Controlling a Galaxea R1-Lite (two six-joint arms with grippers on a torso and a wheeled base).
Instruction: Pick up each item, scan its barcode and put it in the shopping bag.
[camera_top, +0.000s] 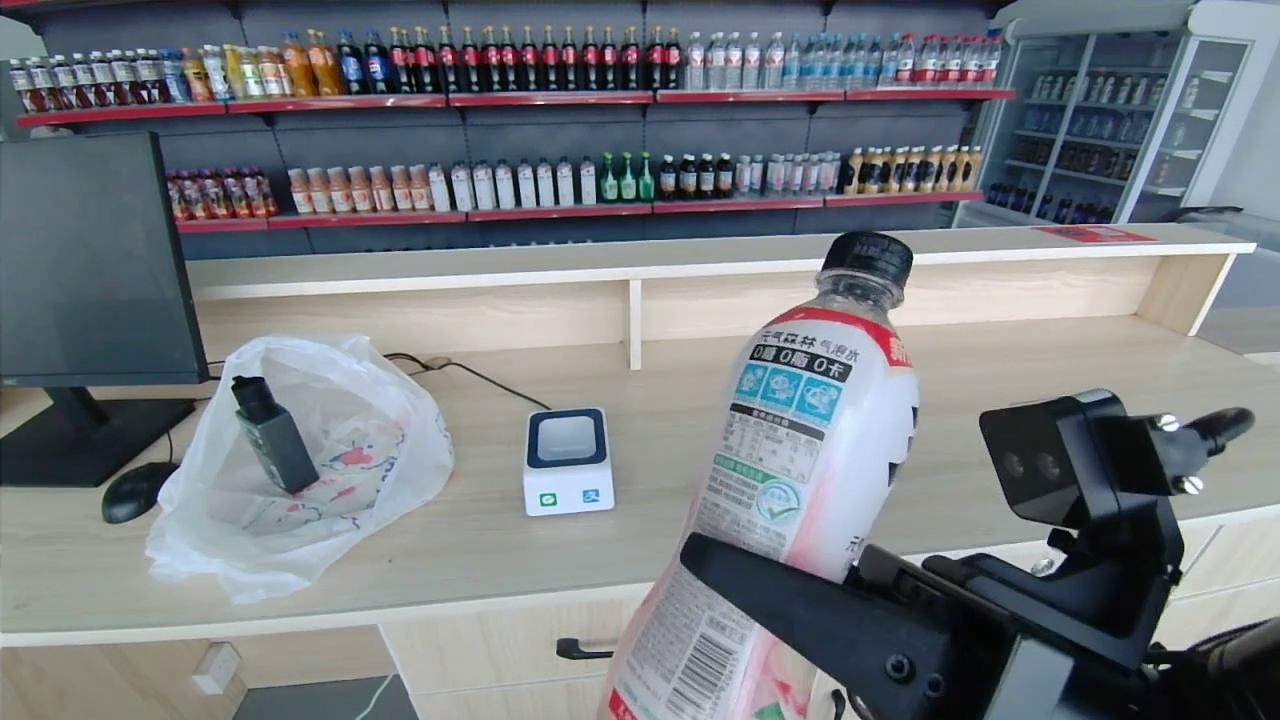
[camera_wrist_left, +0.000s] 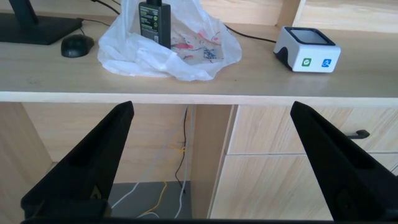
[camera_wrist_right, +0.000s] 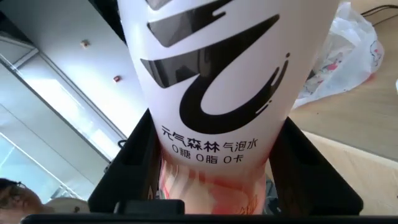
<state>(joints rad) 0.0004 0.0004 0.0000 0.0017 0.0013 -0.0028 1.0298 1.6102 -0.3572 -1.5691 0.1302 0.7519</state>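
tilted bottle (camera_top: 800, 430) sits clamped in the right end effector (camera_top: 770, 590), while the left end effector (camera_wrist_left: 211, 112) stands wide apart

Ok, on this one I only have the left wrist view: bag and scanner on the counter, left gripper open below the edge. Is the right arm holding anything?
Observer: Yes, the right gripper is shut on a bottle with a white and pink label and a black cap.
Operator: Is it at the scanner?
Observer: No. In the head view it is held tilted, close to the camera, to the right of the scanner, not above its window.
Operator: Which way is the barcode?
Observer: The barcode sits low on the label, facing the head camera.
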